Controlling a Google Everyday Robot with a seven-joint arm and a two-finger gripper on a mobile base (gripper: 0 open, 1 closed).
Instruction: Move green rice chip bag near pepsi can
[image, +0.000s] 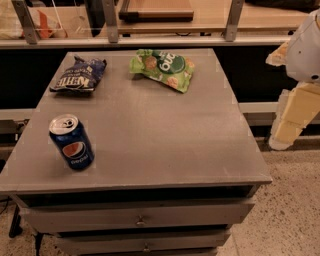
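The green rice chip bag (163, 68) lies flat at the back of the grey cabinet top (165, 135), right of centre. The pepsi can (71, 142) stands upright near the front left corner. The bag and the can are far apart. My gripper (286, 131) hangs off the right side of the cabinet, beyond its right edge, pointing down under the white arm (305, 47). It touches nothing and is well away from the bag.
A dark blue chip bag (79, 75) lies at the back left of the top. The cabinet has drawers (140, 218) below the front edge. A wooden counter with metal posts (110, 22) runs behind. Speckled floor (292, 210) lies to the right.
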